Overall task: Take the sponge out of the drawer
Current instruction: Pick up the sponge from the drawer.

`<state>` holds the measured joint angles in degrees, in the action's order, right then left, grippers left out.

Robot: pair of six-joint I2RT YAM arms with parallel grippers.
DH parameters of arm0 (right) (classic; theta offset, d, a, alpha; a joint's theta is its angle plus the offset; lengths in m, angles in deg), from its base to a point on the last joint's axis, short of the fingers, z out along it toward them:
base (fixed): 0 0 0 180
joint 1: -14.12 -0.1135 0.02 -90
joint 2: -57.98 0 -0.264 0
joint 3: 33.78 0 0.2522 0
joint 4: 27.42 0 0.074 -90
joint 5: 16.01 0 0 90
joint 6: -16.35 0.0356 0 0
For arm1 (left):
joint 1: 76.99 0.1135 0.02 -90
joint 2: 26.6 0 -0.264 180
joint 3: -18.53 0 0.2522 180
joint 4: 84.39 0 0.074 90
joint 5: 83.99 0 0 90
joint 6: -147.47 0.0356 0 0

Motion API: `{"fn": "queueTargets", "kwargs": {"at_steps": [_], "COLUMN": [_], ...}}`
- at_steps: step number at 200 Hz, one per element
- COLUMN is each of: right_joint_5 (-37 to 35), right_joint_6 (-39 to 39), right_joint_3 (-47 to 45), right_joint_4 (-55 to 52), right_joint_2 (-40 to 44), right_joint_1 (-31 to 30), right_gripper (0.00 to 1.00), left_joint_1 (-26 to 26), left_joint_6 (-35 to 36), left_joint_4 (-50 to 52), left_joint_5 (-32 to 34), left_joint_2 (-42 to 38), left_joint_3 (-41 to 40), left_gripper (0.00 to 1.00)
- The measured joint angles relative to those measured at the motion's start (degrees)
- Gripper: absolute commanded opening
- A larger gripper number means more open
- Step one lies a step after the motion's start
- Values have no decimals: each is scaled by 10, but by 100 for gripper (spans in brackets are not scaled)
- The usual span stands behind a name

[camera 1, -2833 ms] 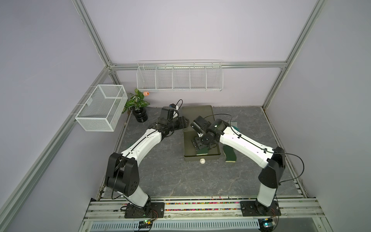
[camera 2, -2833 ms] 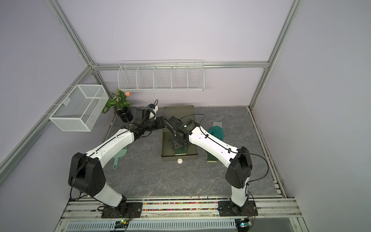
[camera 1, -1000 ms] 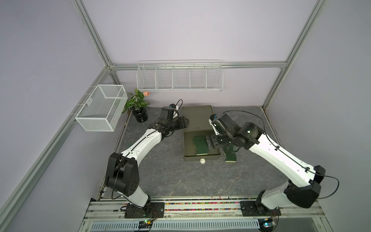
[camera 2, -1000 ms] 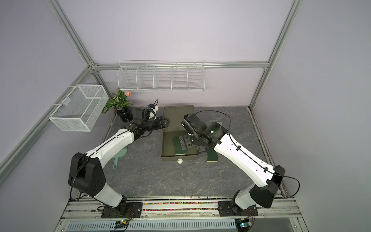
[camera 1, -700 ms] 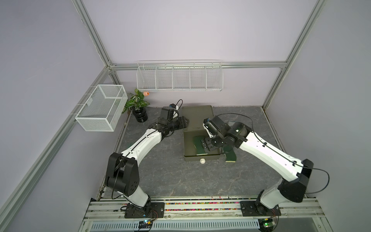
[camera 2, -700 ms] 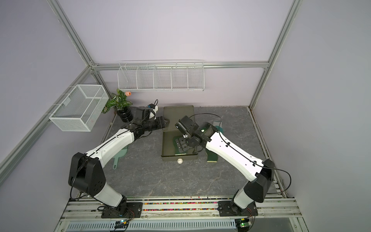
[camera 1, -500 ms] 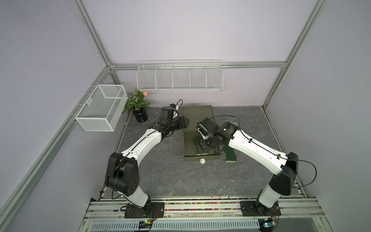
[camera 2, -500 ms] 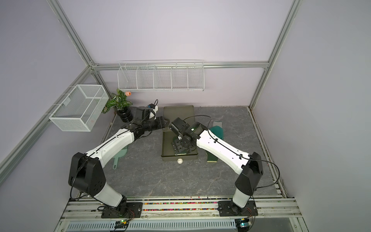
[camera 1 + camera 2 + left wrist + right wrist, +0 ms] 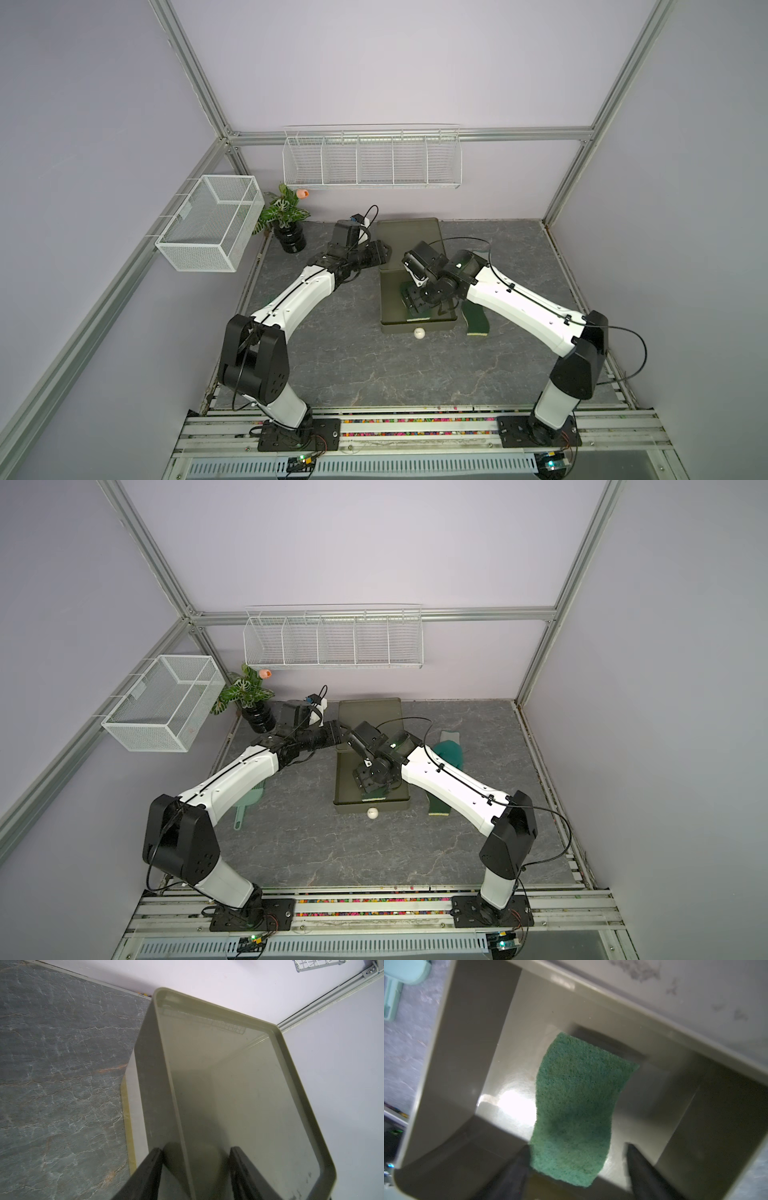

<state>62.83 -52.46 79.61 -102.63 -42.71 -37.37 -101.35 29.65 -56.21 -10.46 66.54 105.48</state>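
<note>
We see a dark green sponge [image 9: 571,1105] with a fine speckled grain, and an olive-grey drawer [image 9: 467,1064] with a white knob [image 9: 419,333]. The tabletop [image 9: 52,1064] is grey, marbled with thin white veins. Another sponge [image 9: 478,322] is dark green with a yellow edge. The plant [image 9: 282,210] has green, pale-veined leaves.

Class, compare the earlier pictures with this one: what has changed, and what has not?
The right hand shifted a little over the sponge in the drawer, open, not gripping. The left hand at the cabinet, the drawer and the ball stayed put.
</note>
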Motion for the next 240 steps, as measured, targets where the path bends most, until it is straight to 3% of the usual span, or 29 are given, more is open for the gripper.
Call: {"fn": "queueTargets", "kwargs": {"at_steps": [9,143,172,240], "right_joint_5": [1,-6,-1,-8], "right_joint_6": [-1,0,0,6], "right_joint_3": [6,39,38,31], "right_joint_4": [-1,-11,-10,-4], "right_joint_2": [-4,-77,-83,-80], "right_joint_1": [0,2,6,14], "right_gripper": [89,89,100,76], "left_joint_1": [0,0,0,0], "left_joint_6": [0,0,0,0], "left_joint_4": [0,0,1,1], "left_joint_5": [0,0,0,0], "left_joint_2": [0,1,1,2], "left_joint_3": [0,1,2,3], "left_gripper": [56,56,56,56]}}
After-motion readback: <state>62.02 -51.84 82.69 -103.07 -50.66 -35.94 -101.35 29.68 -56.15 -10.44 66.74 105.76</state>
